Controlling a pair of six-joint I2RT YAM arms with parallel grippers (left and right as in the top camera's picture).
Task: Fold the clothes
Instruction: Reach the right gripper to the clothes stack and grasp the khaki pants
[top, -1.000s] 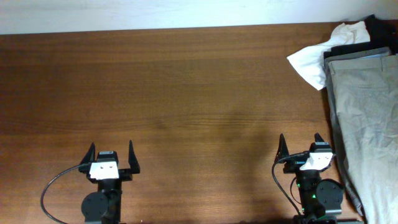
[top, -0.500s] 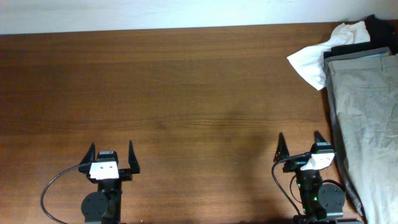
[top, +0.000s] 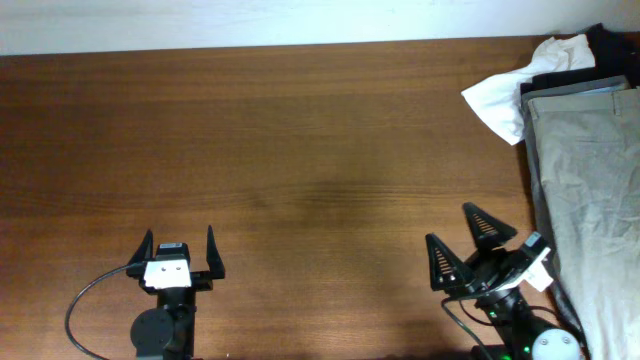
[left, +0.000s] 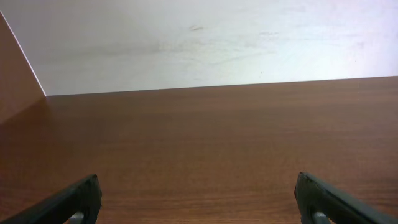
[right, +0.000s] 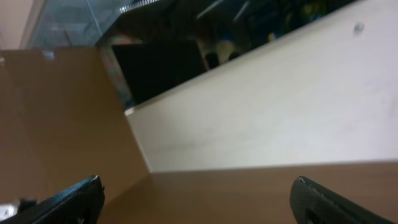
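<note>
While the left arm sits low at the near edge of the surface (top: 300, 130), squared to the far side, the left end effector (top: 180, 243) points straight ahead with its two dark fingers spread wide and nothing between them. Its wrist view shows bare brown wood running level to a pale wall (left: 205, 43).

At the near right, the other arm stands canted. The right end effector (top: 447, 223) is angled toward the far left, away from the clothes (top: 585, 170), with its fingers also spread wide and empty. Its wrist camera is tipped upward, so only a thin strip of wood shows at the bottom. Above that are the pale wall, a brown side panel (right: 62, 118) and a dark opening (right: 161, 68) whose contents are too blurred to make out.

The clothes lie piled along the right edge. The khaki shorts (top: 590, 200) stretch from far to near, just beside the right arm's base. A white garment (top: 500, 100) spills leftward at the far end, with dark garments (top: 600, 45) behind it.
</note>
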